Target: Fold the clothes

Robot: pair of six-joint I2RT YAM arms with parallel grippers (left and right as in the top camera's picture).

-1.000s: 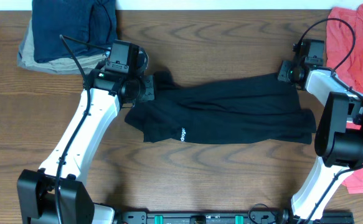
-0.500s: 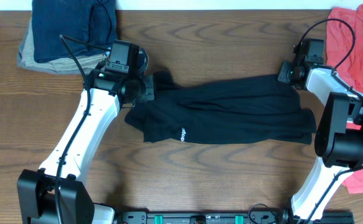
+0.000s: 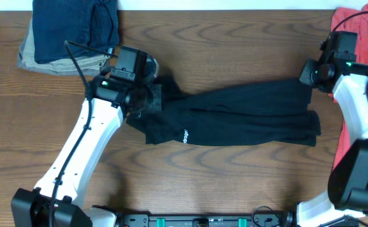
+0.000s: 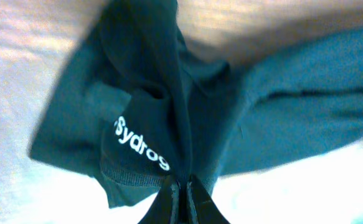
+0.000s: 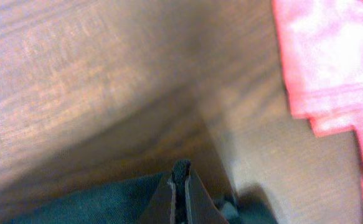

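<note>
Wooden table [image 3: 234,183], black T-shirt [image 3: 234,113] drawn long between my claws

Brown wood grain fills the overhead view. Across its middle the black T-shirt lies stretched into a long, rumpled band. Coral-red garments [image 3: 367,34] sit loose at my far right edge, and a folded navy and beige pile [image 3: 70,31] rests in the far left corner. My left claw [image 4: 181,193] is pinched tight on a shirt fold beside the white logo print [image 4: 142,144]. My right claw [image 5: 180,186] is closed narrow on the shirt's other end.
</note>
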